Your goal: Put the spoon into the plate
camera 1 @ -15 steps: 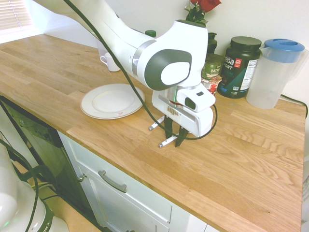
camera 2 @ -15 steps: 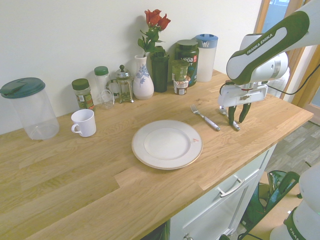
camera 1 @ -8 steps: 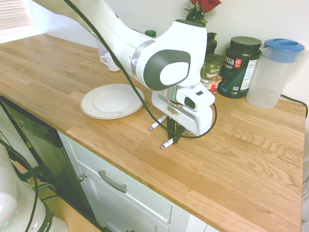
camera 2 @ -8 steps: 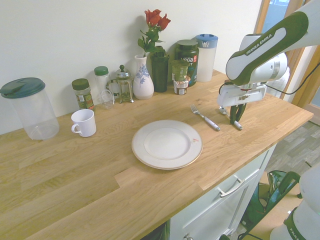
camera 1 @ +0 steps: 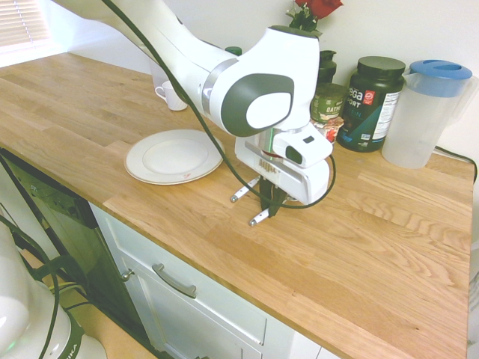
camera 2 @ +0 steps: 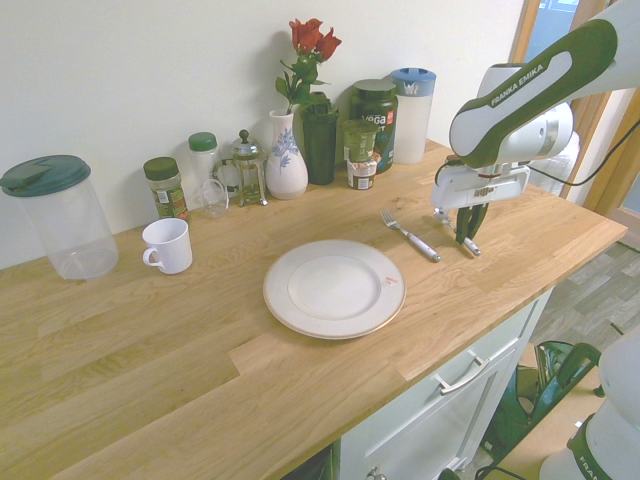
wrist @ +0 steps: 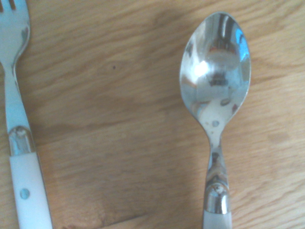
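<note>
Spoon (wrist: pixel 215 95) is just lifted off the wooden countertop (camera 2: pixel 150 330), bowl up, with the gripper (camera 2: pixel 468 238) down over its white handle. Fingers look pinched together around that handle (so gripping the spoon, judging by both exterior views), and the handle end pokes out below them toward the counter edge (camera 1: pixel 258 218). Grabbing at the handle makes sense: it's the thick part, and the bowl stays free to go down on the plate. Fork (camera 2: pixel 410 236) lies just beside the spoon, roughly parallel, not touching, so the narrow pinch keeps clear of it. Plate (camera 2: pixel 334 288) sits apart from both, nearer the counter's middle, nothing on it.

Counts: one spoon, one fork, one plate, one white mug (camera 2: pixel 167 245), two lidded clear pitchers (camera 2: pixel 60 215) (camera 2: pixel 412 113), one vase with roses (camera 2: pixel 287 150). Jars along the wall overlap, so no firm count there.
</note>
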Available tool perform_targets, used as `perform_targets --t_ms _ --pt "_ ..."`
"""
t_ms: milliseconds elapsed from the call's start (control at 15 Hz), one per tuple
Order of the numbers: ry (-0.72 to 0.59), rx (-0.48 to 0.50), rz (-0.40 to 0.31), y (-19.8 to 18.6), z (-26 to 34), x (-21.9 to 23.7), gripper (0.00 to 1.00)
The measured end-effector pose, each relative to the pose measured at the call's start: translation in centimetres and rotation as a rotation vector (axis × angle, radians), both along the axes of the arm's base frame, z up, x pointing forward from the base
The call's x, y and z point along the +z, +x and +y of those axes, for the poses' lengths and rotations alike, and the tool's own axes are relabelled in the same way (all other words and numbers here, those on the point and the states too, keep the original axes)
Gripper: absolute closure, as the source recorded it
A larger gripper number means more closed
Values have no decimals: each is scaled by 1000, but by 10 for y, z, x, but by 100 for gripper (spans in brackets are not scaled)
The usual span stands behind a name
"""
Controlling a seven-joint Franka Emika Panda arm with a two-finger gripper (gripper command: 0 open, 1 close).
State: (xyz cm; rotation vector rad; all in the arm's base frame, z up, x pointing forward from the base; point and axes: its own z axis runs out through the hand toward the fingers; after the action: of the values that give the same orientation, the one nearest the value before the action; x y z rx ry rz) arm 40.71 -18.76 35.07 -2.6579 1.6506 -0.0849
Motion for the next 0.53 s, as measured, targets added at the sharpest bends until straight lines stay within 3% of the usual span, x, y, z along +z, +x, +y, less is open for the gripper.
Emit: perform_targets --t_ms 200,400,533 --pt "-7 45 -50 7 14 44 100" --pt "-14 195 -101 15 90 100 100" --pt "-18 291 -115 17 147 114 100"
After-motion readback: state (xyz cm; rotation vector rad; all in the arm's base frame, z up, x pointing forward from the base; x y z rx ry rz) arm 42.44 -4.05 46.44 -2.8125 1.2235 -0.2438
